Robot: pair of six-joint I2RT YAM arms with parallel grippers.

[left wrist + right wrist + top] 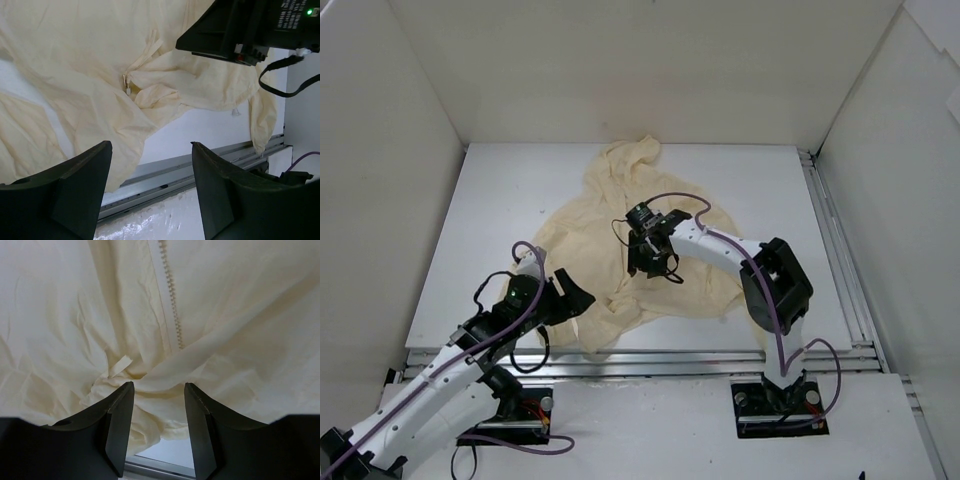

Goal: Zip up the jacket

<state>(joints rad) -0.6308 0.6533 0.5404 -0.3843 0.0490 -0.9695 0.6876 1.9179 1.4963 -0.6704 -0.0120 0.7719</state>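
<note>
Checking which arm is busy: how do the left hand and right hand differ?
The right hand hovers over the middle of the jacket; the left hand sits at its near-left edge. The left hand's jaws gape wider than the right hand's. Both are open and hold nothing.

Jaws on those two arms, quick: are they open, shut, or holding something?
Left gripper: jaws open, holding nothing; the jacket lies beyond them.
Right gripper: jaws open over the bunched jacket, nothing gripped.

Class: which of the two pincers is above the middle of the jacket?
The right pincer: it hangs over the centre of the jacket, while the left pincer sits at its near-left edge.
</note>
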